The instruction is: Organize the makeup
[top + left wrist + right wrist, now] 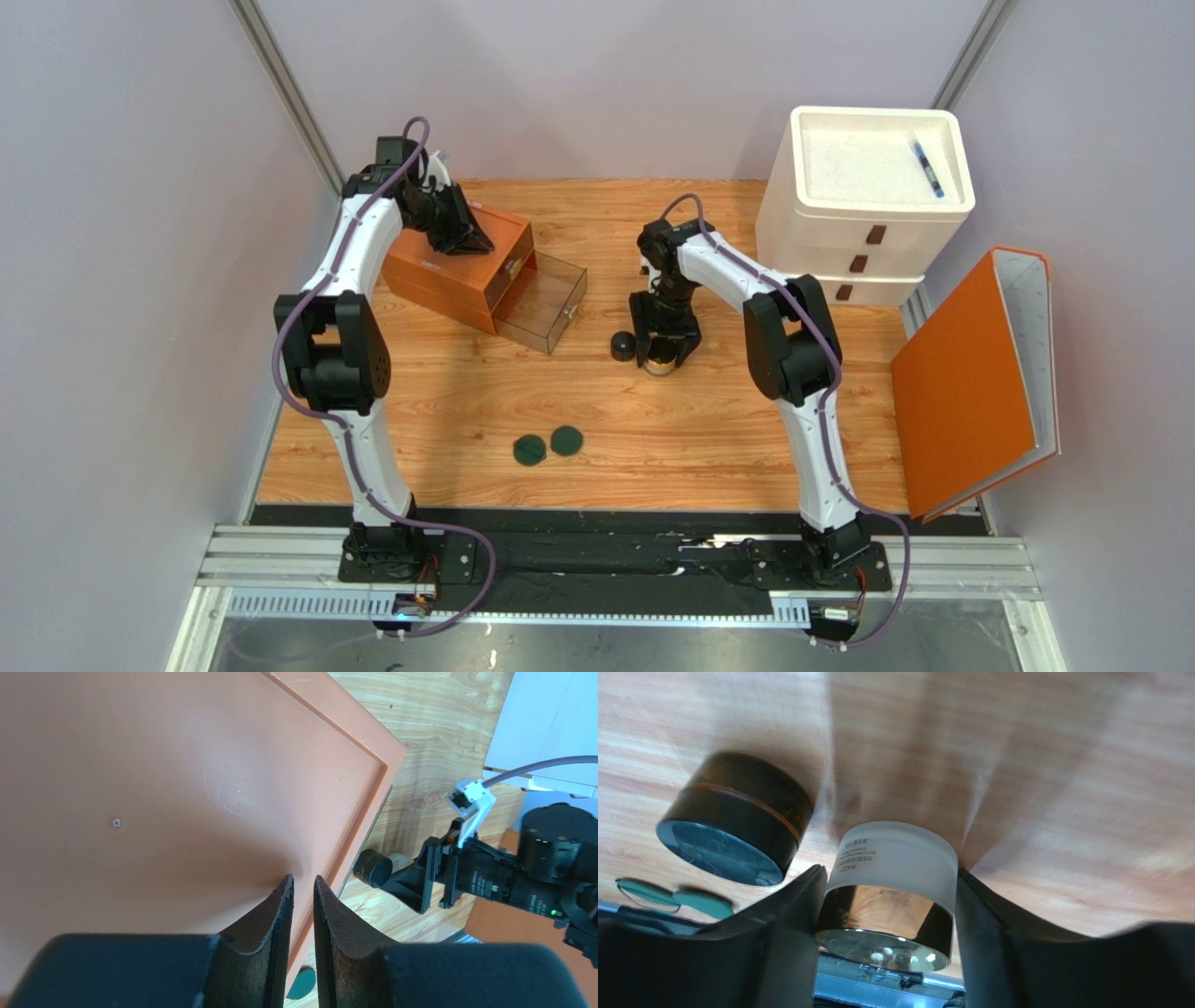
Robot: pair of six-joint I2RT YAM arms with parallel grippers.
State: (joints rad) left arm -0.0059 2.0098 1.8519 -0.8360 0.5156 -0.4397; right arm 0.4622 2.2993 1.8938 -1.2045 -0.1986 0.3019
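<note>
So the right tool is clamped on a frosted white round jar with a shiny bronze band, one finger pressed against each side, opened only as wide as the jar. The jar is just right of the middle of the top view, low over the wooden tabletop; can't tell if it's actually resting on it. A black round cap with a thin gold stripe sits just beside it, not touching. Two dark-green flat discs lie next to each other lower down, near the centre. The left tool is pinched almost together, just a thin slit, nothing in it, tips right at the lid of the orange drawer box at upper left.
</note>
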